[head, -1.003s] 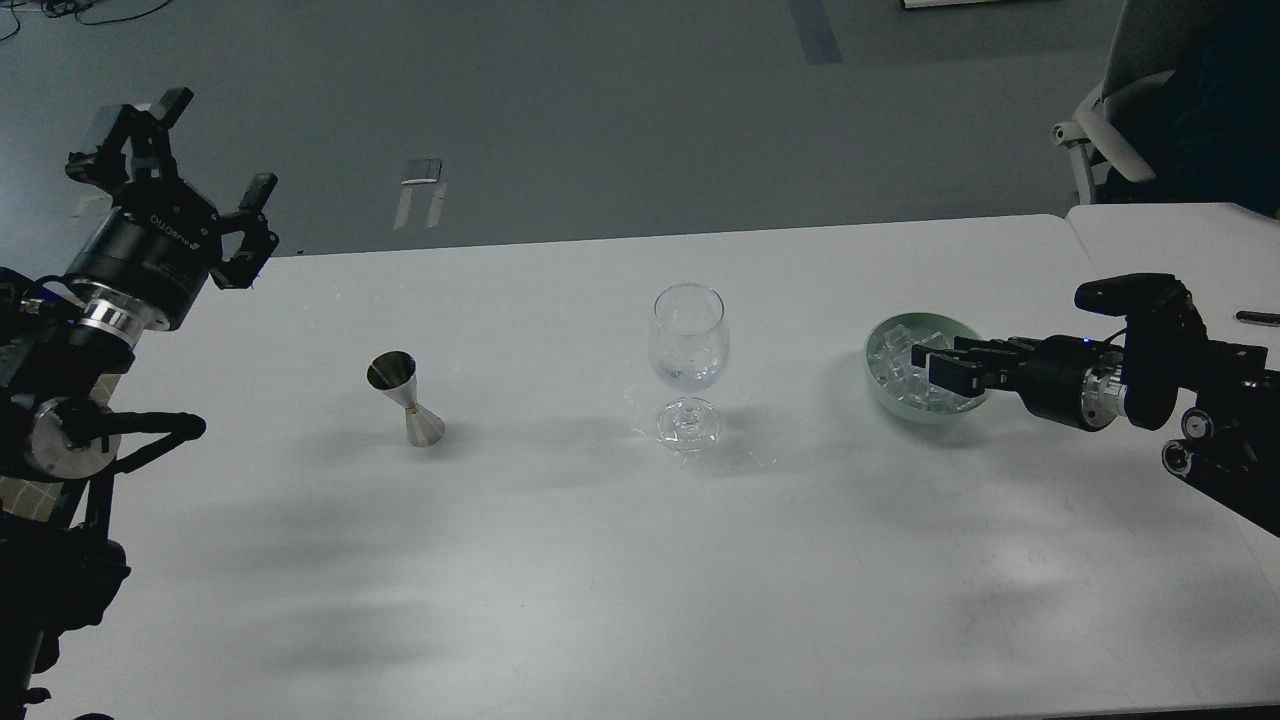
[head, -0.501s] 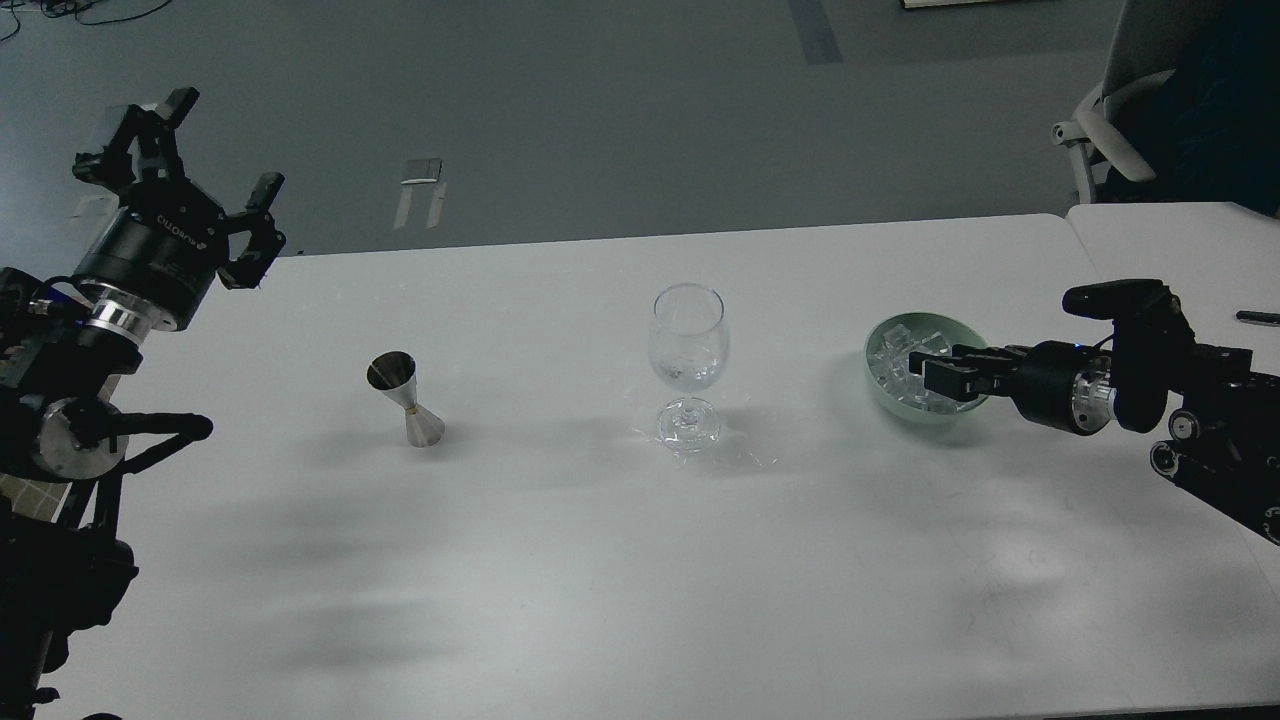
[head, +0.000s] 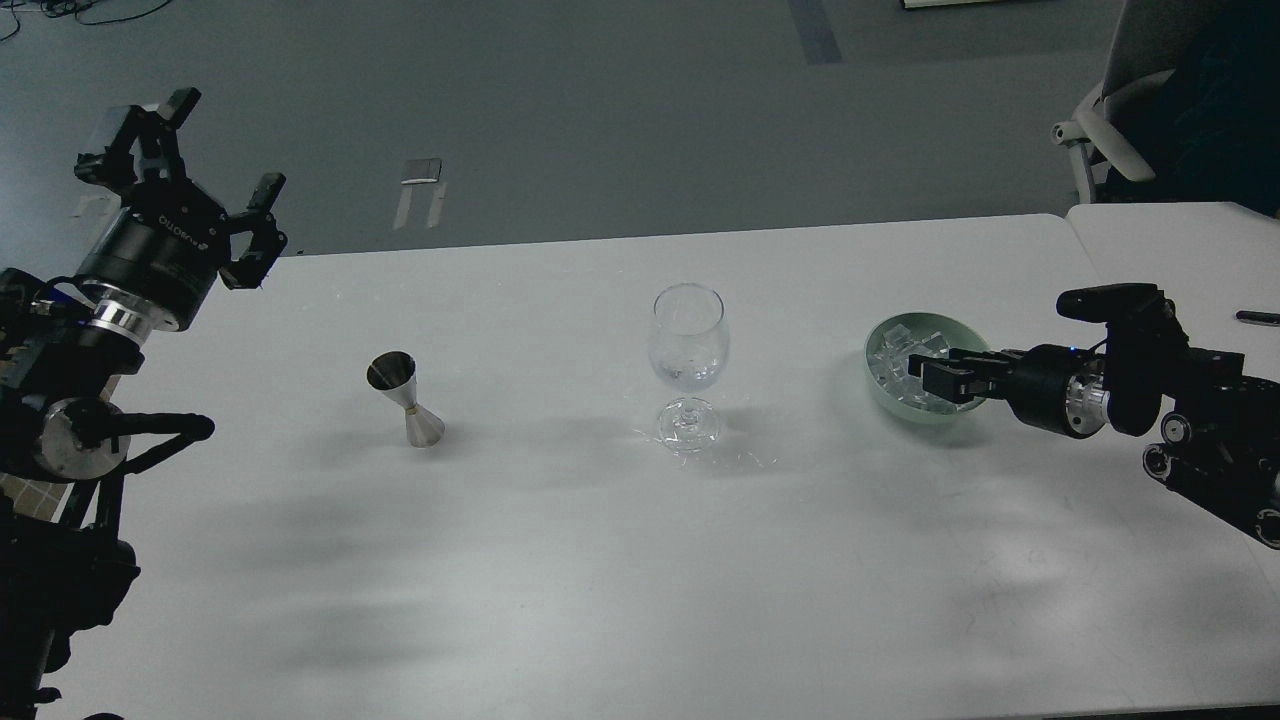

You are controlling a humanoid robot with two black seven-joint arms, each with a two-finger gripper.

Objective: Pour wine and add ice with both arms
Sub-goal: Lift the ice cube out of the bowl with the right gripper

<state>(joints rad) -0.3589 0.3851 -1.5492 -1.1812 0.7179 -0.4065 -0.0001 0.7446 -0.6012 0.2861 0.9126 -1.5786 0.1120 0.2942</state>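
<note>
While the near part of the table is bare, one small metal cup stands on the left and one glass stands in the middle, well apart from each other. I see no wine in the glass.

Over on the right sits one green bowl, and the ice is heaped inside it. I cannot count the cubes. The right pincer reaches in low from the side, with its tip over the bowl, right at the ice. It is half open, but dark and seen from the side, so I cannot tell if it has a cube.

I think the step now is picking up ice. To do it well, the pincer should pinch just one cube, squeeze softly so the slippery cube does not pop out, and not push the bowl.

Farther back on the left, the left pincer is up in the air, released and holding nothing. That makes two pincers.
</note>
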